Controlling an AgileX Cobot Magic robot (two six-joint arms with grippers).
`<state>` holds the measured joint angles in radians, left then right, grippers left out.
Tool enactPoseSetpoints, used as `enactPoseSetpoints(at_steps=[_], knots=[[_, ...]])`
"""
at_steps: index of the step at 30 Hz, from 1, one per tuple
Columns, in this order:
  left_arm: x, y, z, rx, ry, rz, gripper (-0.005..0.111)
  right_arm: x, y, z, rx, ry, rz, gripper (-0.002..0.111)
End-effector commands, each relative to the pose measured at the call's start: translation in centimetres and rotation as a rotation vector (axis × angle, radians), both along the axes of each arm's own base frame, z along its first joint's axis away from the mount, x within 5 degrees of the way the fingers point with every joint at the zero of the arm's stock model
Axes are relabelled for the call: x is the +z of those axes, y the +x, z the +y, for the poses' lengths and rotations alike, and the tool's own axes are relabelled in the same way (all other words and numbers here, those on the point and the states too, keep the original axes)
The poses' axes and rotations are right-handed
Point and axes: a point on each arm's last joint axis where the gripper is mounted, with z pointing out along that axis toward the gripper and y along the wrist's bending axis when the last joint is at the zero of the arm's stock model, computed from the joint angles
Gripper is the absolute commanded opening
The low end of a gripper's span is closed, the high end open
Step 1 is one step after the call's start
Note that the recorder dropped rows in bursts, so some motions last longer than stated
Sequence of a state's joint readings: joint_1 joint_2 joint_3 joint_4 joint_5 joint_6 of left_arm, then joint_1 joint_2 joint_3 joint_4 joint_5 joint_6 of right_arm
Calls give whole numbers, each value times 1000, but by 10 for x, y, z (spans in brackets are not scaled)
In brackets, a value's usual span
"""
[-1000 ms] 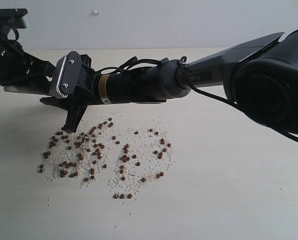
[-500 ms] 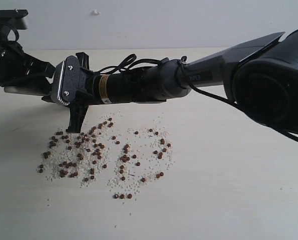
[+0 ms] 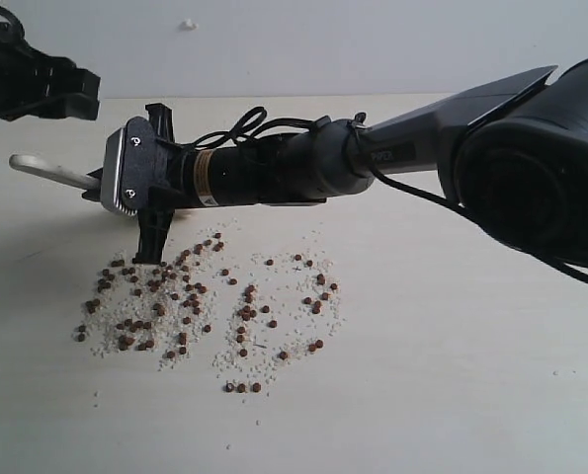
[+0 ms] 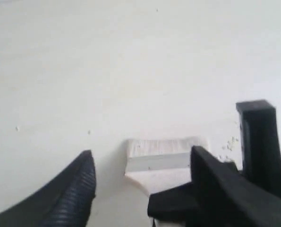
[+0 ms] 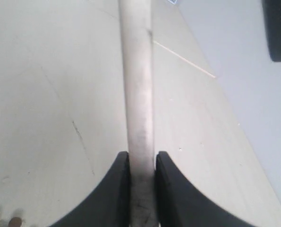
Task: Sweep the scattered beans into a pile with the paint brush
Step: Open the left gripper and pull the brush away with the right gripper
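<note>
Beans (image 3: 185,296) lie scattered on the table (image 3: 452,395) at five o'clock from our right gripper (image 5: 141,158), clamped on the paint brush (image 3: 46,170) handle, which runs nine-to-three o'clock; our left gripper (image 3: 76,94) hangs open and empty at ten o'clock.

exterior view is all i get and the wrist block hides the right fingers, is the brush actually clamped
Observer: Yes. The right wrist view shows the right gripper with both fingers pressed against the paint brush handle, no gap.
Operator: where are the bristles, cant see them here
Observer: The left wrist view shows them. The off-white bristles and silver band sit next to black gripper parts, with a few white grains close by.
Operator: left gripper holding anything
Observer: No. In its own wrist view the left gripper has its jaws wide apart, gripping nothing.
</note>
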<state>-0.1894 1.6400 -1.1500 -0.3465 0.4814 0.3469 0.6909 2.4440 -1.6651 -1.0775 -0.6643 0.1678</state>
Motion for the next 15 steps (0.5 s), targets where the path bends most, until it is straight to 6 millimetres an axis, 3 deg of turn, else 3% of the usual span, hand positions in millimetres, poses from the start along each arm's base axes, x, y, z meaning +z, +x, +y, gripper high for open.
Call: enactPoseSetpoints(at_steps=[1,8,12,15], knots=[[11,4,1,29,-17,-85,73,3,-1,1,13,15,-8,0],[29,6,5,50,2,-232,74,15,3,0,-2,-11,-90,0],[40,4,16,76,13,-270,72,42,4,0,-23,26,-116,0],[47,-1,27,118,-1,-284,60,68,5,-3,-57,27,-155,0]])
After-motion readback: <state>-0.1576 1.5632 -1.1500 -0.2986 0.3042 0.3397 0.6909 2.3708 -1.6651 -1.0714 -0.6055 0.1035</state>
